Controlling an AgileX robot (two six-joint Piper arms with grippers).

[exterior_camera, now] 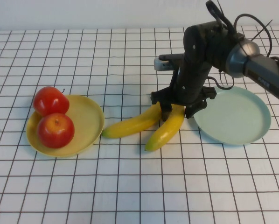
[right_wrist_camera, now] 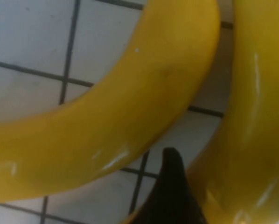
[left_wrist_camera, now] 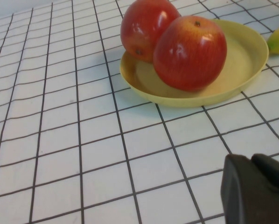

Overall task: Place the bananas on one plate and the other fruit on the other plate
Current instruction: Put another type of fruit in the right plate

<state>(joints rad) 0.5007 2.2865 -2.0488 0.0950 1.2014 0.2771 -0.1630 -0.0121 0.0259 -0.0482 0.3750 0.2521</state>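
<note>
The right gripper (exterior_camera: pixel 179 111) is down over the two bananas, which lie side by side on the worktop (exterior_camera: pixel 130 186) between the plates, their far ends meeting under the arm. Its jaws stand apart, one finger (right_wrist_camera: pixel 173 186) wedged into the gap between the fruit and the other on the outer side of the right-hand banana (exterior_camera: pixel 166 129), so that one looks to be the target; whether the pads already touch it is hard to tell from the wrist view. To do this pick well, the jaws should close squarely across the banana's thick end, then lift straight before swinging to the pale blue-green plate (exterior_camera: pixel 251 133), which lies empty just beside the arm. The chief nuisance is the left-hand banana (exterior_camera: pixel 132 125), touching or nearly touching its neighbour at the grasp point: a skewed closure could drag it along or roll it. The glossy skin may also slip in the grip. Both apples (exterior_camera: pixel 55 129) already sit on the yellow plate (exterior_camera: pixel 90 123), well clear. The left gripper (left_wrist_camera: pixel 258 189) is parked low near that plate; its jaws are shut on nothing.
</note>
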